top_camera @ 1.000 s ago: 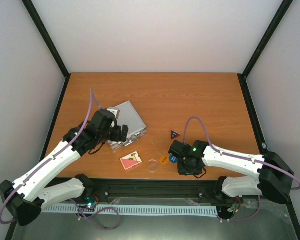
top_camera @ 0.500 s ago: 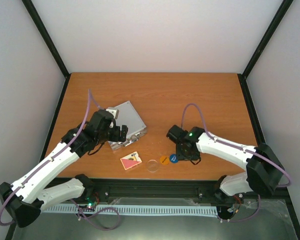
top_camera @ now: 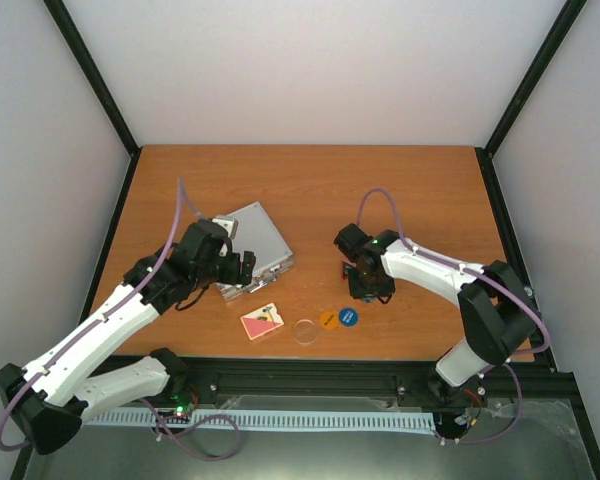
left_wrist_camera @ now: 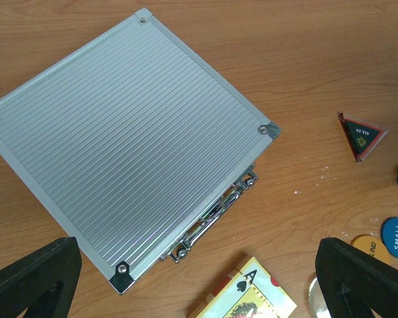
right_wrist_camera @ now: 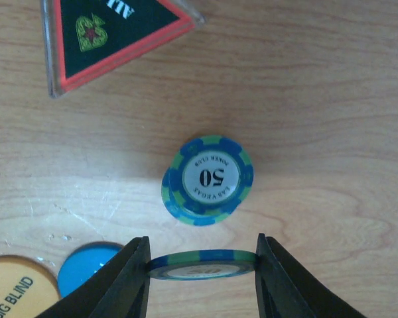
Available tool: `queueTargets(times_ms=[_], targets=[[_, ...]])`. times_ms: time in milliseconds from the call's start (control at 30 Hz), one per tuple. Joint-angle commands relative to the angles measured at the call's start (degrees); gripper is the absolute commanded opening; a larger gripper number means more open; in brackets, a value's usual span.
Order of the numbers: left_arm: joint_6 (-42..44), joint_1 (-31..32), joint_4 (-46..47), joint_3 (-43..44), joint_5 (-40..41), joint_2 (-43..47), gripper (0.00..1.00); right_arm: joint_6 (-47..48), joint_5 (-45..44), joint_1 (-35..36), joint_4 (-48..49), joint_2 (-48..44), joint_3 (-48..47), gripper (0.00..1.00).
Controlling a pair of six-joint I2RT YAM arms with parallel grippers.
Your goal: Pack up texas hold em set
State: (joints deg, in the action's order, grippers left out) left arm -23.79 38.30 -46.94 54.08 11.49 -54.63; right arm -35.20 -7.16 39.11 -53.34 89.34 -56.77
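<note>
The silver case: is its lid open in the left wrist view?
No, the silver case lies shut, its ribbed lid flat on top with no gap showing.

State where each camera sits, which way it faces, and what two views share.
Top external: above and behind the bases, looking down at the table; left arm, right arm, left gripper, right gripper show.
Left wrist: above the closed aluminium case, facing down; its open fingers show.
Right wrist: low over the wood, facing down; its fingers clamp a blue-green chip.
Shared: both wrist views show the red-black triangle.

Wooden table (top_camera: 400, 180), white walls (top_camera: 310, 70), black corner posts (top_camera: 89, 70)
</note>
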Motion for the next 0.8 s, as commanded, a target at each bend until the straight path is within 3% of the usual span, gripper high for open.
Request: queueTargets(times_ms=[0,767], targets=[[-0.3,0.0,-1.0,1.5,0.4,0.0,1.00,4.3,0.6,-1.9,1.3,1.9,-2.6,0.36],[-0.3,0.0,-0.7,1.6,1.5,-1.1,1.00,9.9,4.8,-6.1,1.5,6.4,-3.7,0.39]])
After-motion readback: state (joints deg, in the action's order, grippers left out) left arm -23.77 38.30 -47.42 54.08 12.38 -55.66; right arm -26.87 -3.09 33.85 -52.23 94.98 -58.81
